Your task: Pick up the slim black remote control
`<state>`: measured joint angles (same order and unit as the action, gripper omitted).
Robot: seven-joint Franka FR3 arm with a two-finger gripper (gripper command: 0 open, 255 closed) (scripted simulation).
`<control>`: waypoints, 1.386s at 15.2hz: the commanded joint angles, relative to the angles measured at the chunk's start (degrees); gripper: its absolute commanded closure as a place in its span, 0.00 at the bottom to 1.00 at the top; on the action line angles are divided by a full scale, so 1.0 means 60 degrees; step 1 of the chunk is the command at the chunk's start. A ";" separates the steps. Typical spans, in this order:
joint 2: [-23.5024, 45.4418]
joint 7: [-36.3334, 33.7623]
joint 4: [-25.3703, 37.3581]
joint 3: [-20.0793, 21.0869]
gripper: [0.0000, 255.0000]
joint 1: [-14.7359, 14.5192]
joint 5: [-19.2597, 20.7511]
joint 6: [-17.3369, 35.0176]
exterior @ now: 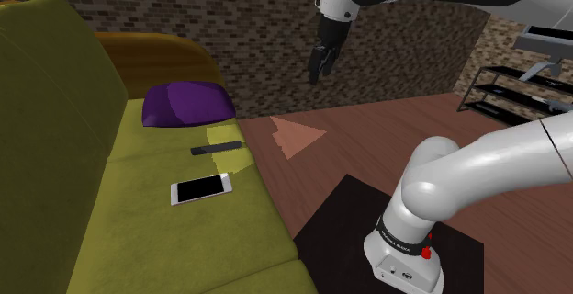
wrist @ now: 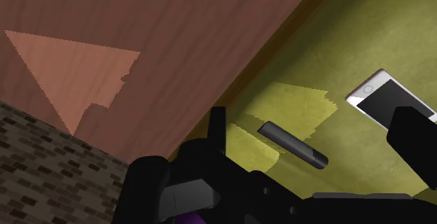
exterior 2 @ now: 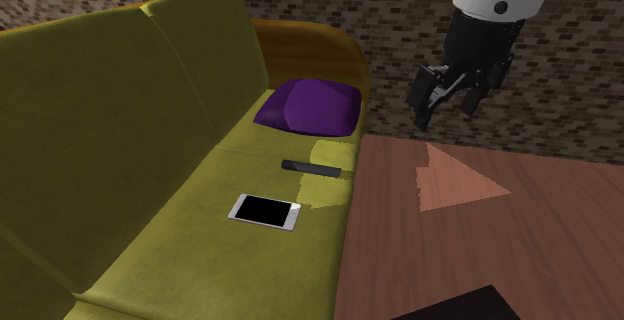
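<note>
The gripper (exterior 2: 446,106) hangs open, empty, apparently over the floor (exterior 2: 480,248), apart from the remote (exterior 2: 311,168).

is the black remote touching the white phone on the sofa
Apart. The shoulder view shows a clear strip of green sofa cushion between the remote and the phone; the second exterior view shows the same gap.
</note>
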<state>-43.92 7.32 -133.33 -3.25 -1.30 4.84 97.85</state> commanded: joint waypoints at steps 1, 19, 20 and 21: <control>0.0000 0.0000 0.0000 0.0000 0.00 0.0000 0.0000 0.0000; 0.6353 0.4405 0.2141 -0.1287 0.00 -0.1253 -0.0864 0.3264; 0.6726 0.4654 0.2361 -0.1291 0.00 -0.1290 -0.0968 0.3349; 0.7098 0.4900 0.2590 -0.1285 0.00 -0.1321 -0.1072 0.3424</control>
<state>-3.76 35.02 -119.31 -10.90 -9.00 -0.92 117.90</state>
